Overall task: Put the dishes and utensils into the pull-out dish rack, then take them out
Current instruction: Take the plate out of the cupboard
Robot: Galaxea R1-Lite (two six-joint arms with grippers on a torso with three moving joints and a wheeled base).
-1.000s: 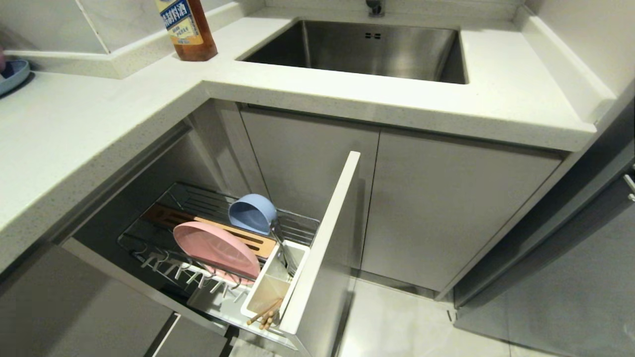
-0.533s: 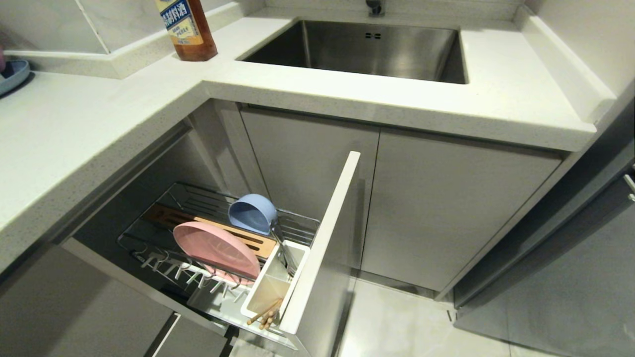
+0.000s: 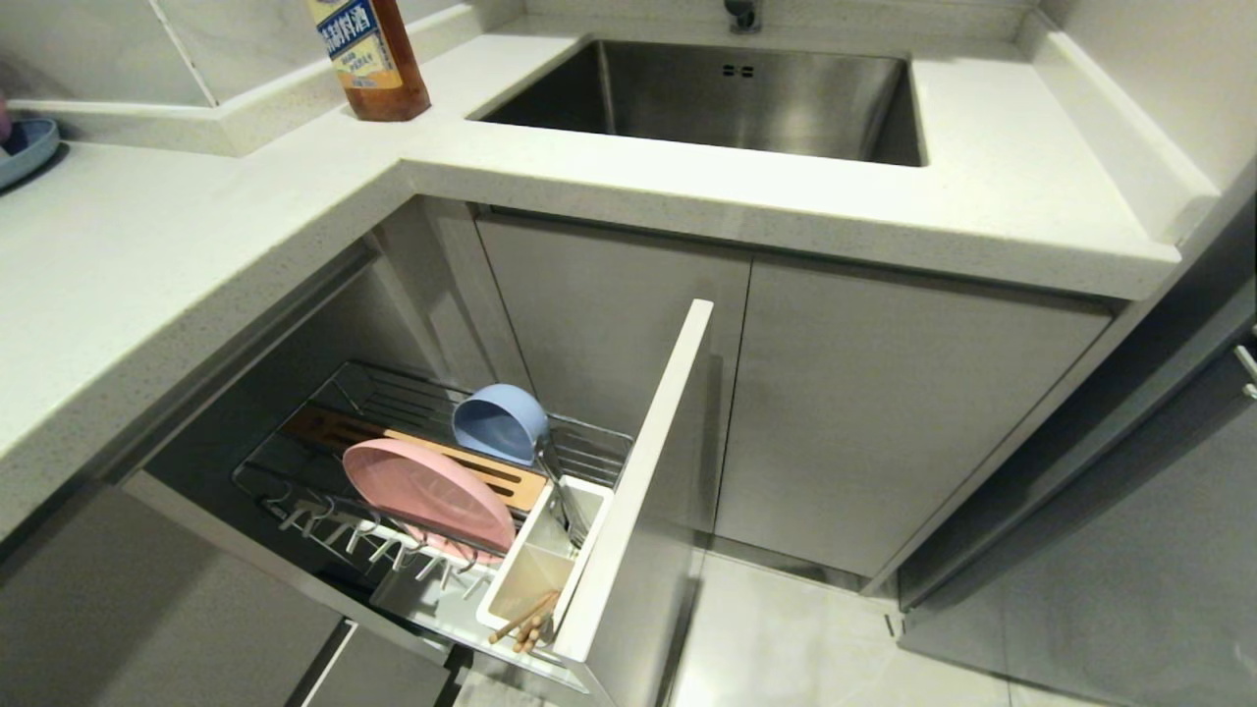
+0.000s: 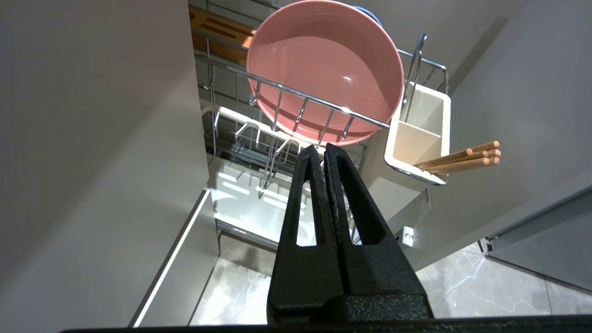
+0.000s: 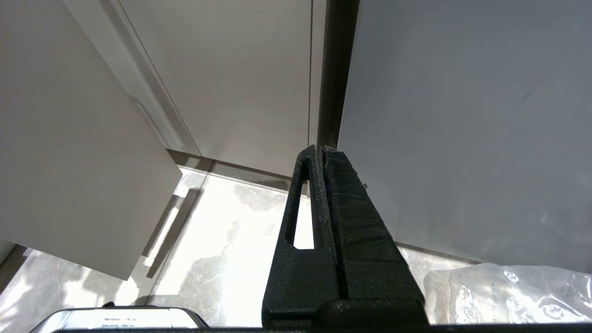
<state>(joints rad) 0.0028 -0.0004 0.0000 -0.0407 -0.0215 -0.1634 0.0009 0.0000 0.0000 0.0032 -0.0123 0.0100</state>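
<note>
A: Standing on edge in the pull-out dish rack [image 3: 432,462], the pale-pink plate [image 3: 428,493] is seen tilted against the chrome wires, its face turned toward the white-tipped hooks [image 3: 365,538] along the rack's near rail.

B: And the light-blue bowl [image 3: 501,422]?

A: It is tipped on its side behind the plate, beside the slotted wooden strip [image 3: 462,463], with its opening turned toward the strip. The wooden chopsticks [image 3: 523,623] are leaned in the white utensil cup [image 3: 542,568], by the pale grey front panel [image 3: 638,471] — their long axis slanted, tips stuck out past the cup's rim. A metal handle [image 4: 413,69] is seen rising from the cup's other compartment.

B: The grippers?

A: The left gripper [image 4: 322,150] is held well back from the rack and its hooks, fingers pressed together, nothing gripped or touched. The right gripper [image 5: 320,150] — likewise closed and empty — is hung before the cabinet doors [image 5: 222,78], above the floor.
</note>
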